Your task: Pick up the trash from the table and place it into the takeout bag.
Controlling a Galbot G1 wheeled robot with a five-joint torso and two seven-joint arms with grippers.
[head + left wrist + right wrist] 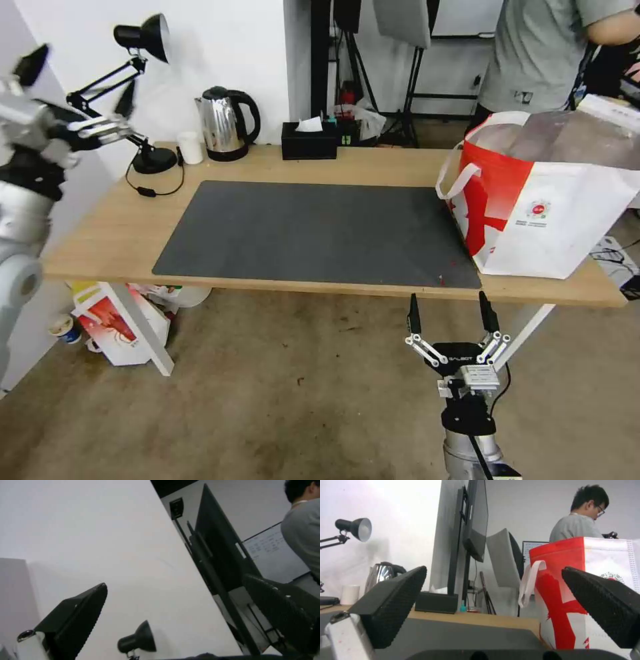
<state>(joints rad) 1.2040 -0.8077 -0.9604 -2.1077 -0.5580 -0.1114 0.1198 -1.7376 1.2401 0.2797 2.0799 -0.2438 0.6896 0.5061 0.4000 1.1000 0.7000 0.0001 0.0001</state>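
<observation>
Task looked done: no trash lay on the counter [333, 167] or its grey mat [313, 233], takeout bag [553, 220] stood at 3 o'clock, right gripper [452, 313] and raised left gripper [73, 73] both wide open, empty.

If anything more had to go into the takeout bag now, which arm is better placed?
Right. The right gripper hangs open just off the table's front edge, near the takeout bag. The left gripper, also open, is raised at the far left by the desk lamp.
</observation>
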